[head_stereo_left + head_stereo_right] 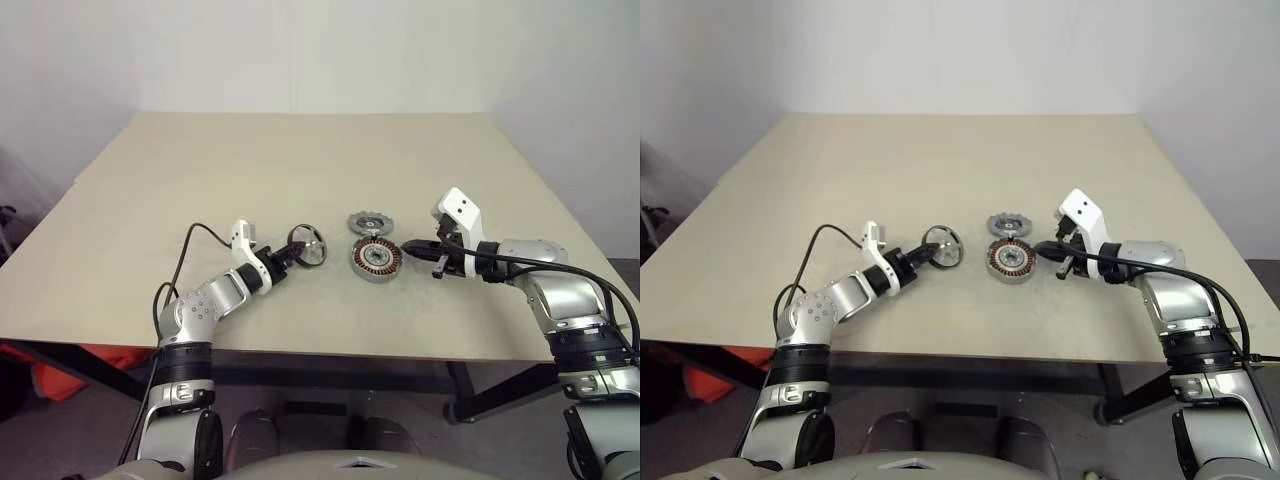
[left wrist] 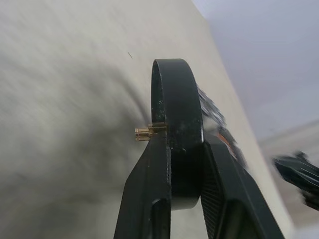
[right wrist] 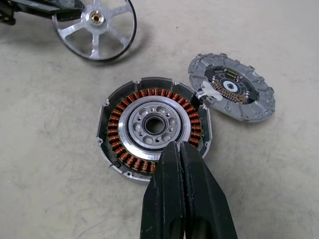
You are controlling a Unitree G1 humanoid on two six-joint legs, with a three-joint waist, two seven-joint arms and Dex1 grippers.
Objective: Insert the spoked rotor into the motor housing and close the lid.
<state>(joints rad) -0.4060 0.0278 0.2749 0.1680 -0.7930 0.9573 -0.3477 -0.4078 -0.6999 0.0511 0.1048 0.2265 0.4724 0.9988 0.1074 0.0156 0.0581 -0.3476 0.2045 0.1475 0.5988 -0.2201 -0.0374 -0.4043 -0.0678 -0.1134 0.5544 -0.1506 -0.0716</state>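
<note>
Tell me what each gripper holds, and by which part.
Left gripper holds the spoked rotor by its rim. Right gripper, fingers shut, holds nothing.

On the beige worktop (image 1: 300, 160) the grey copper-wound motor housing (image 1: 376, 258) sits just in front of the flat grey metal lid (image 1: 367, 222); the shiny silver spoked rotor (image 1: 307, 245) stands left of both.

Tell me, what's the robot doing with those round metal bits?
It is putting a small motor together on the table. Its left hand pinches the shiny spoked wheel by the rim, holding it up on edge. The round cup with copper coils lies open on the table, nothing in it yet. Its grey lid lies just beside it. The right hand, shut and empty, waits at the cup's other side.
</note>
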